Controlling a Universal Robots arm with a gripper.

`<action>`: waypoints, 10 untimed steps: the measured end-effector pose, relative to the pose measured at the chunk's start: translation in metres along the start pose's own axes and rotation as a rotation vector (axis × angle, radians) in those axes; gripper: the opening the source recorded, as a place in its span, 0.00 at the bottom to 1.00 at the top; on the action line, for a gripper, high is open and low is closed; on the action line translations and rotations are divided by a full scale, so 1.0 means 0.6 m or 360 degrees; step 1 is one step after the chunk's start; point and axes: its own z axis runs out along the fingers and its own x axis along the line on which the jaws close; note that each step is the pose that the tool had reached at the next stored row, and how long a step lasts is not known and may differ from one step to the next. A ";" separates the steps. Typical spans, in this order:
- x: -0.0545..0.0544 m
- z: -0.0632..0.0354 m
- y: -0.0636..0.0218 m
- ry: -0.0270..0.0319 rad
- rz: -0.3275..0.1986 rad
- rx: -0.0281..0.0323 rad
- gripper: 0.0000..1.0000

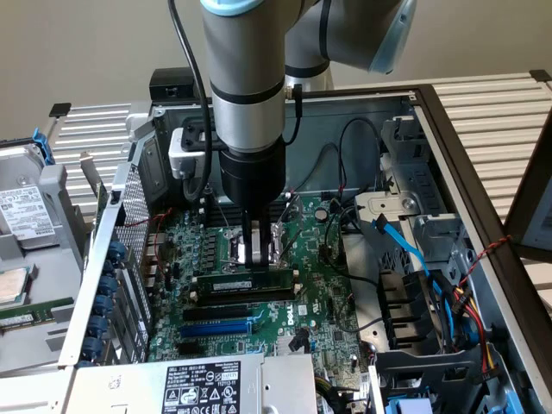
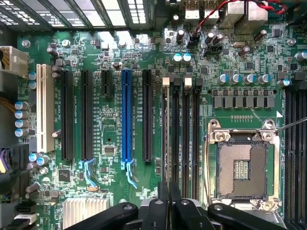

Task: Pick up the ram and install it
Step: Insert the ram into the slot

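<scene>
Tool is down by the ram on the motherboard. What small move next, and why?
Probably a short straight push down: the long dark-green ram stick stands on edge beside an empty black memory slot, right under the tool, and full seating isn't evident.

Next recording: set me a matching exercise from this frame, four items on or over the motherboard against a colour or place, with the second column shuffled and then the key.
1. ram
2. long expansion slot
3. processor socket
4. pincer

A. metal-framed square
B. black, just above the ram
C. blue
D. dark green with a white label

Pairs: 1-D, 2-C, 3-A, 4-B
</scene>
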 end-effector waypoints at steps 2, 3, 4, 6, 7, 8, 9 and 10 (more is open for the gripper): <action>0.000 0.000 0.001 -0.00011 0.0000 0.00005 0.12; 0.000 0.000 0.001 -0.00021 0.0000 0.00004 0.12; 0.000 0.000 0.002 -0.00037 0.0000 0.00002 0.12; 0.000 0.000 0.002 -0.00129 0.0000 0.00007 0.12; 0.000 0.000 0.002 -0.00155 0.0000 0.00010 0.12; 0.000 0.001 0.002 -0.00165 0.0000 0.00014 0.12; 0.000 0.001 0.002 -0.00168 0.0000 0.00023 0.12; 0.000 0.001 0.002 -0.00170 0.0000 0.00033 0.12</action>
